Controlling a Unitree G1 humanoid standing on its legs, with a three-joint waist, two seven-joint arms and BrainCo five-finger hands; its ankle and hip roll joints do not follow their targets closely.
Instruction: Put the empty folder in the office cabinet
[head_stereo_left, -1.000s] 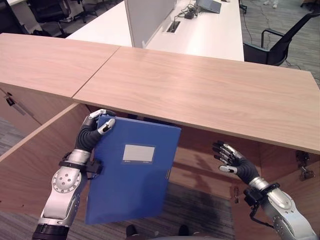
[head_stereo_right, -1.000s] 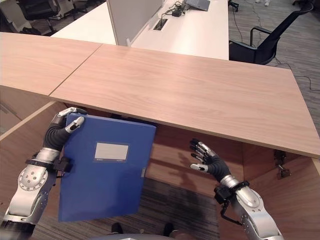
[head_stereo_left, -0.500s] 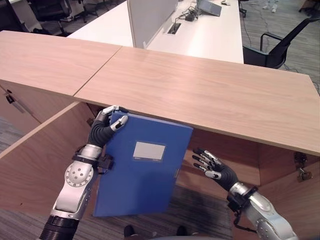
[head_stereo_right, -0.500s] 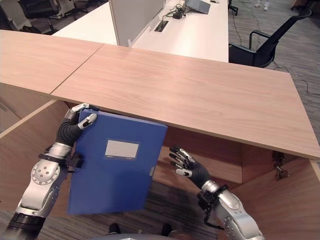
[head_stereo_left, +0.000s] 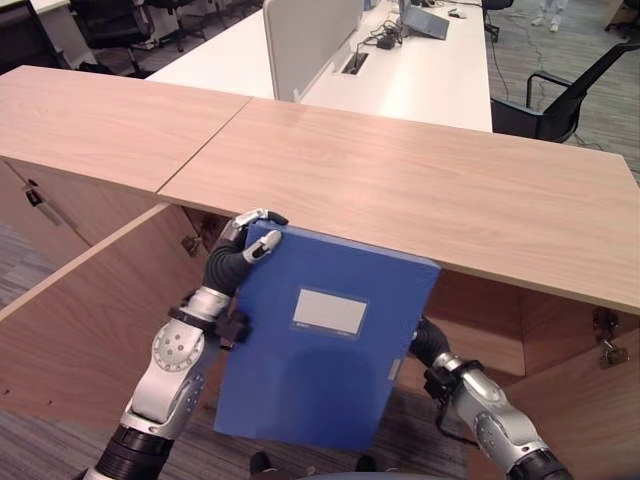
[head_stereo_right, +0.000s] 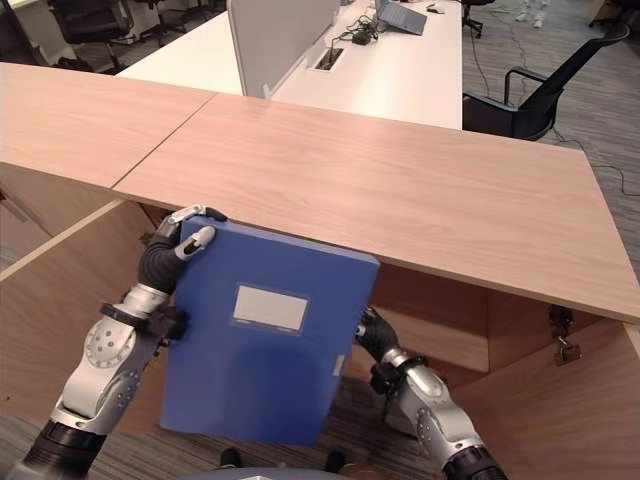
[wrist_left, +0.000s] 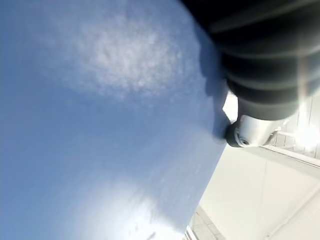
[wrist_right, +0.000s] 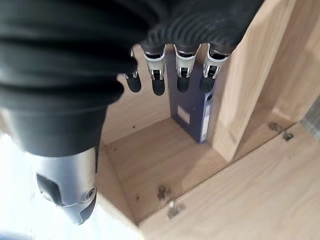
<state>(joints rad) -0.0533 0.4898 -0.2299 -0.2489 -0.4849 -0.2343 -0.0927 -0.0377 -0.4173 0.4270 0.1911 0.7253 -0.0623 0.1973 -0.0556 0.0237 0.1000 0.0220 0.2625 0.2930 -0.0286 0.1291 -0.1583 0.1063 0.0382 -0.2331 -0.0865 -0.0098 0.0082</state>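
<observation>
The blue box folder (head_stereo_left: 325, 345) hangs just under the front edge of the cabinet top (head_stereo_left: 420, 190). The left hand (head_stereo_left: 243, 243) pinches its top corner. It looks stiff and light (it is empty), though likely slippery. The right hand (wrist_right: 170, 75), fingers straight, reaches behind it.

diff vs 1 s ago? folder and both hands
The blue folder has been carried further right and up toward the cabinet opening, the left hand still curled over its top corner. The right hand, fingers still straight, has swung in behind the folder's right edge. The cabinet doors stay open.
</observation>
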